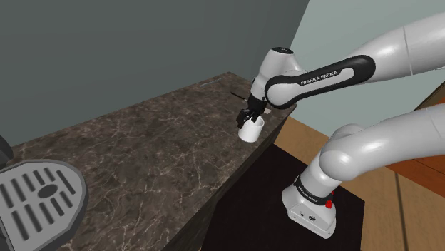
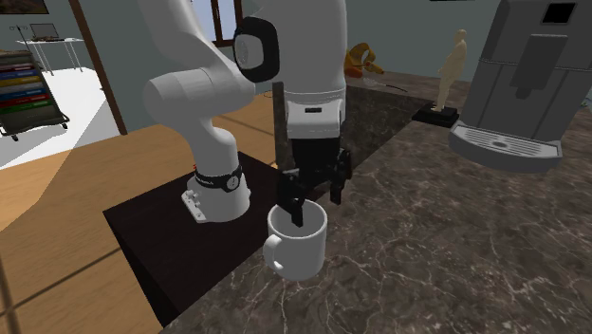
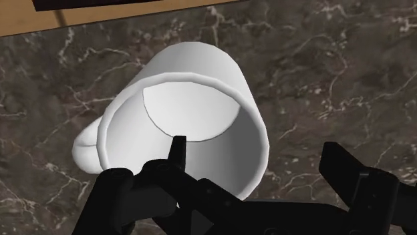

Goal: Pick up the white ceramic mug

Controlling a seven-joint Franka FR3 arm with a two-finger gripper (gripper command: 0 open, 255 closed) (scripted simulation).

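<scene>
counter: dark marble, wide bare stretch toward the coffee machine | arm: bent down over the counter's edge | mug: white, upright, just beside that edge, handle outward | gripper: spread, one finger inside the wall, one outside, not pinching; set for a rim grasp, I'd say; straight up looks free

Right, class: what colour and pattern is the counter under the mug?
The counter is dark brown with pale veins, best in the wrist view.
</scene>
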